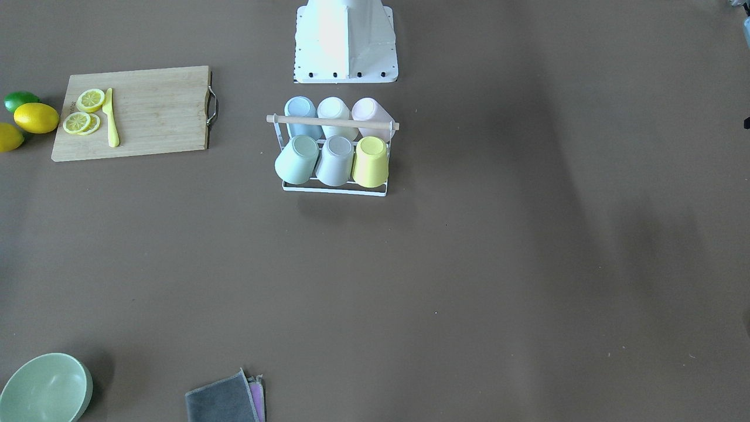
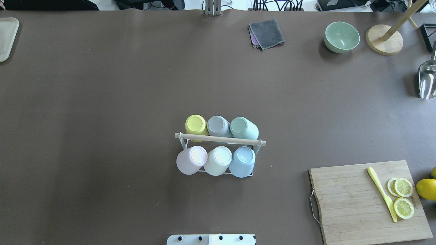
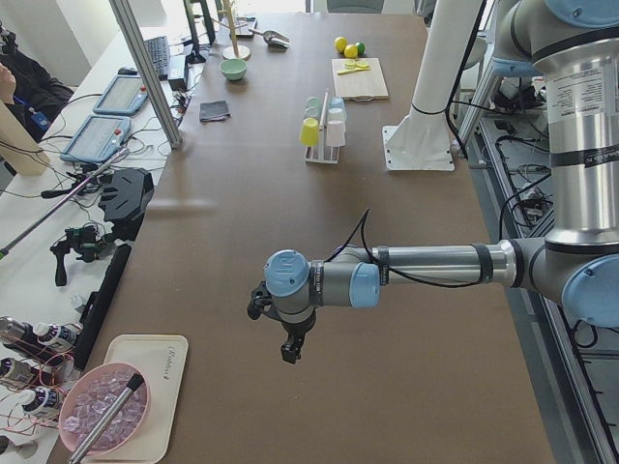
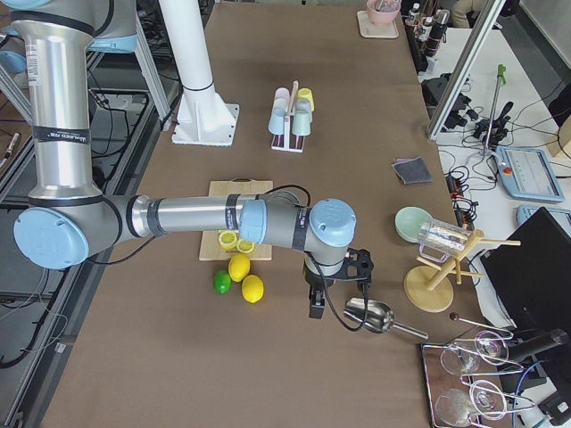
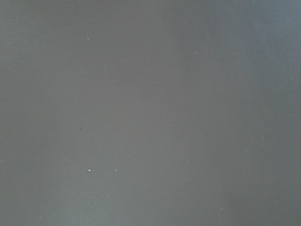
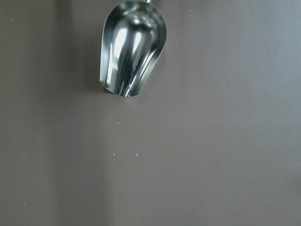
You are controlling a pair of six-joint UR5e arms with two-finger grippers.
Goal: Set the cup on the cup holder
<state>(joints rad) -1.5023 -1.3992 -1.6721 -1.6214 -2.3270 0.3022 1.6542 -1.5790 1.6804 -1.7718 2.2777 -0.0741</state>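
Cup holder: the cup holder (image 2: 220,139) is stood near the middle of the table (image 5: 150,113), in front of the robot's base (image 2: 211,239); its wooden rod is run across the top, between two rows of cups.
Far row: a yellow cup (image 2: 196,125), a grey cup (image 2: 219,126) and a green cup (image 2: 243,128) are seated upside down on the prongs; they are set side by side on the side away from the robot.
Near row: a pink cup (image 2: 191,160), a white cup (image 2: 218,160) and a blue cup (image 2: 242,161) are likewise seated upside down; they are tilted outward from the rod.
Left gripper: the left gripper (image 3: 289,354) is seen only from the table's end; it is pointed down over bare table, well apart from the cup holder; whether the jaws are wide or narrow cannot be told.
Right gripper: the right gripper (image 4: 315,308) is also seen only from the side; it is held over the table just beside a metal scoop (image 6: 131,59); its jaws are wide open.
Robot's right end: a cutting board (image 2: 354,204) is laid flat; a yellow knife (image 2: 381,193) and lemon slices (image 2: 403,187) are set on it; two whole lemons (image 2: 426,189) and a lime (image 1: 20,99) are placed just beside it.
Far edge: a green bowl (image 2: 341,36), a grey cloth (image 2: 266,33) and a wooden stand (image 2: 384,43) are ranged along it.
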